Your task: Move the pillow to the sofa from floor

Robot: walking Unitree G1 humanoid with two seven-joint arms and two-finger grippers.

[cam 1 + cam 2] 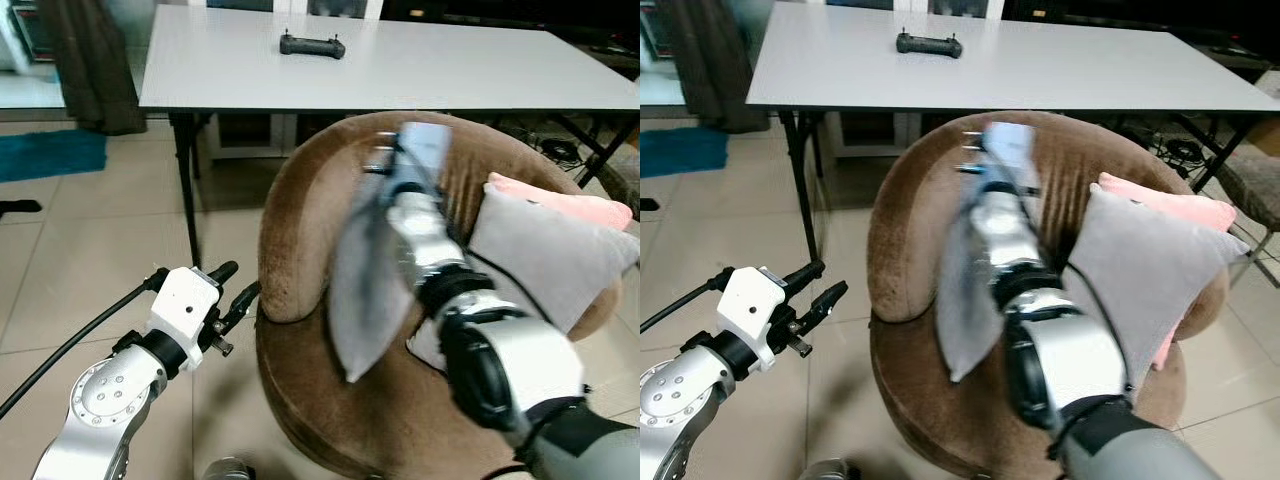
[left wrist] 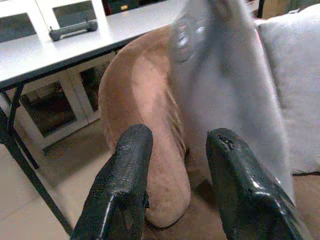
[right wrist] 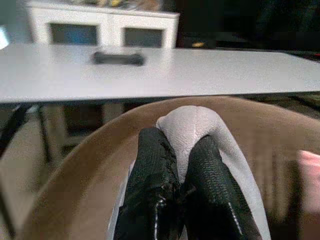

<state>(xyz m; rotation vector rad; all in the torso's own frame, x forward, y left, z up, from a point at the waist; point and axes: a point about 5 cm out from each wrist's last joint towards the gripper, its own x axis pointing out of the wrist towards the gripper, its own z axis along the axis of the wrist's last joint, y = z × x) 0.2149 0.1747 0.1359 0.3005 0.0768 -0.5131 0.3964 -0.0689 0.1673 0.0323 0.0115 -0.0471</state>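
Observation:
A grey pillow [image 1: 362, 290] hangs over the seat of the round brown sofa chair [image 1: 300, 230], pinched by its top edge. My right gripper [image 3: 176, 165] is shut on that edge, held up near the chair's backrest; the arm [image 1: 440, 260] is blurred with motion. In the right wrist view the pillow [image 3: 192, 122] bulges out between the black fingers [image 3: 152, 170]. My left gripper [image 1: 232, 290] is open and hovers just left of the chair's left arm, with nothing between its fingers [image 2: 125, 175].
A second grey pillow [image 1: 550, 260] and a pink one [image 1: 570, 205] lean in the chair's right side. Behind the chair stands a white table [image 1: 220, 70] carrying a black controller [image 1: 312, 45]. Tiled floor [image 1: 80, 260] lies to the left, with a blue mat [image 1: 50, 152].

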